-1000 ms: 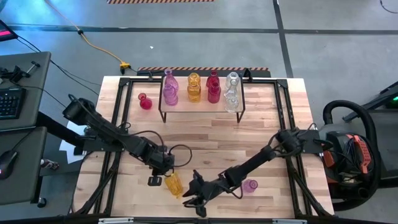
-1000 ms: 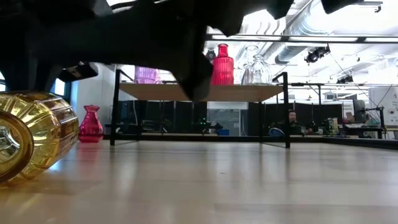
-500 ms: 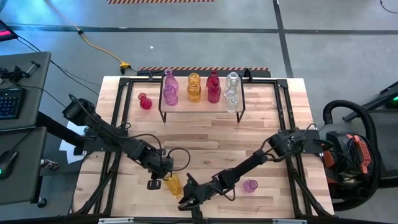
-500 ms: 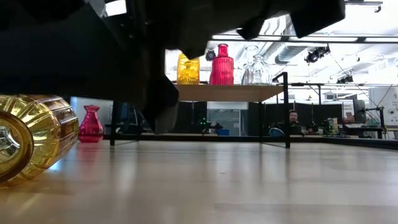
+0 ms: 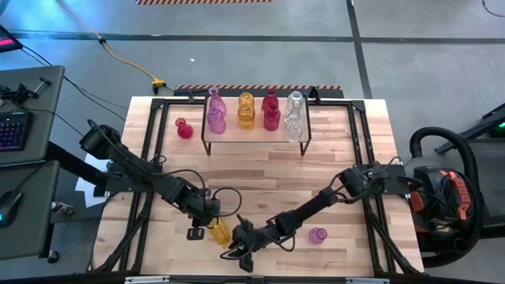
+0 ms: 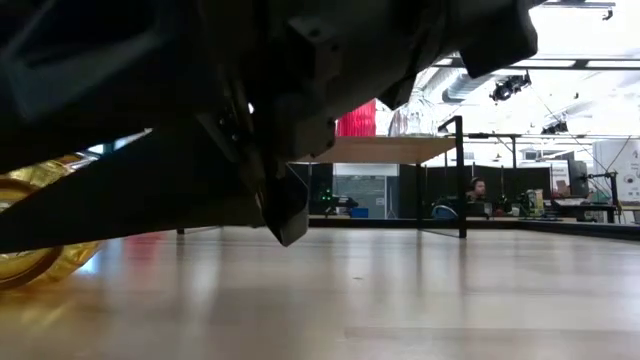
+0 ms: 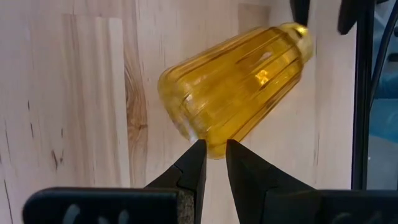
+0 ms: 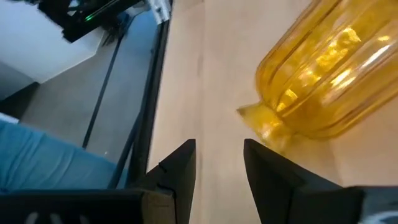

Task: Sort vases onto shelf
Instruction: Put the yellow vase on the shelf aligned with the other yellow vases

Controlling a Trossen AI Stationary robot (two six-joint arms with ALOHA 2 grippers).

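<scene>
A yellow ribbed vase [image 5: 220, 232] lies on its side near the table's front edge. My left gripper [image 7: 213, 149] points steeply down at the vase's wide end, nearly shut. My right gripper [image 8: 217, 155] reaches in low from the right and stands open, its fingertips just short of the vase's flanged neck [image 8: 264, 121] without touching it. The shelf [image 5: 256, 136] at the far side carries several upright vases: pink, amber, red and clear. A magenta vase [image 5: 184, 128] stands on the table left of the shelf. A pale pink vase [image 5: 317, 235] sits on the table by my right arm. My left gripper meets the yellow vase at the edge of its wide end [image 7: 205, 134], coming from above and slanting down. A sliver of yellow glass shows between the two fingertips. The vase lies on its side on the tabletop, its neck pointing away from these fingers.
Black frame rails [image 5: 146, 197] run along the table's left and right sides. My right gripper's body [image 6: 250, 120] fills most of the low view and hides the left part of the shelf [image 6: 400, 150]. Bare wood lies between the shelf and the arms.
My right gripper has moved down and toward the table's left edge, closing in on the yellow vase's neck, and has rolled a little. In the low view it now covers most of the vase. Its opening has stayed the same. The left gripper has shifted slightly toward the table's front edge.
</scene>
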